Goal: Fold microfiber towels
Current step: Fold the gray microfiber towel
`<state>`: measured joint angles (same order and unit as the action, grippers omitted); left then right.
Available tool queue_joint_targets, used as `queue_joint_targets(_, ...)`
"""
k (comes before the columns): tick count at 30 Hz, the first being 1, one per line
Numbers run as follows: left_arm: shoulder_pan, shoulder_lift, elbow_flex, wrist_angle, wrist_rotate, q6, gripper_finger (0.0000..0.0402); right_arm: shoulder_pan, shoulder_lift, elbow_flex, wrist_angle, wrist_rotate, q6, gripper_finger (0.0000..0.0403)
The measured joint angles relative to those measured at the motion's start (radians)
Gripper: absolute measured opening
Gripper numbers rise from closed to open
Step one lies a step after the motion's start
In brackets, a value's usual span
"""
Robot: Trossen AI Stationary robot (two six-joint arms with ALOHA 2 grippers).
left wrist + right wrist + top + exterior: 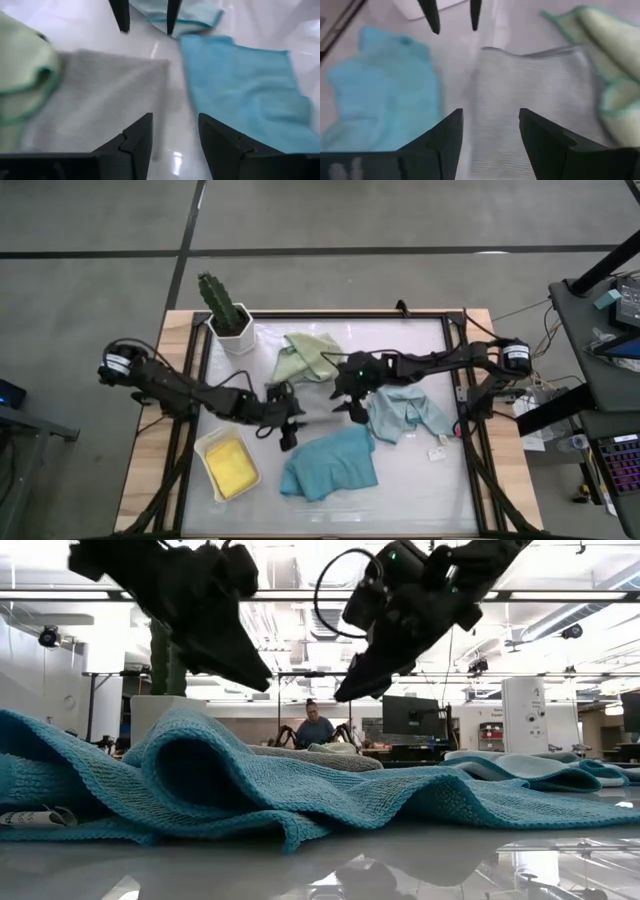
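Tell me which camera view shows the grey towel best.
The right wrist view: the grey towel lies spread flat, nearly whole. The left wrist view shows it blurred. In the high view the arms hide it; the low view shows only a sliver.

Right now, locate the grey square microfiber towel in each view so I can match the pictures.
High view: mostly hidden under both grippers at table centre; I cannot point to it.
Low view: grey square microfiber towel, low fold behind the front teal towel.
Left wrist view: centre-left, lying flat.
Right wrist view: centre-right, lying flat.
Shared landmark: the sage green towel beside it.
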<state>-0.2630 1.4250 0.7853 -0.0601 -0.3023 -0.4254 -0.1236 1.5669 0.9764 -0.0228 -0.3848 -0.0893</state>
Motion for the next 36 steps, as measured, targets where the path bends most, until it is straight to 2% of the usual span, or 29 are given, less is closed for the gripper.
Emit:
queue_joint_targets(4, -0.085, 0.012, 0.001, 0.006, -0.009, -0.09, 0.0143, 0.068, -0.003, 0.0, -0.059, 0.041, 0.025, 0.0185)
queue_joint_targets(8, -0.142, 0.069, 0.002, 0.025, -0.091, -0.187, 0.0143, 0.136, -0.003, -0.001, -0.103, 0.18, 0.027, 0.0185)
queue_joint_targets(13, -0.161, 0.191, 0.036, 0.051, -0.098, -0.231, 0.0136, 0.19, -0.004, -0.003, -0.099, 0.291, 0.027, 0.0183)
queue_joint_targets(17, -0.162, 0.276, 0.068, 0.052, -0.156, -0.215, 0.0106, 0.2, 0.0, -0.011, -0.097, 0.366, 0.02, 0.0176)
queue_joint_targets(22, -0.151, 0.34, 0.076, 0.05, -0.281, -0.213, 0.0057, 0.199, 0.047, -0.035, -0.014, 0.385, 0.003, 0.0163)
queue_joint_targets(29, -0.128, 0.372, 0.081, 0.061, -0.339, -0.247, 0.0012, 0.189, 0.14, -0.035, 0.091, 0.388, -0.015, 0.0144)
queue_joint_targets(36, -0.113, 0.389, 0.08, 0.109, -0.346, -0.249, 0.0, 0.168, 0.162, -0.033, 0.086, 0.439, -0.019, 0.0112)
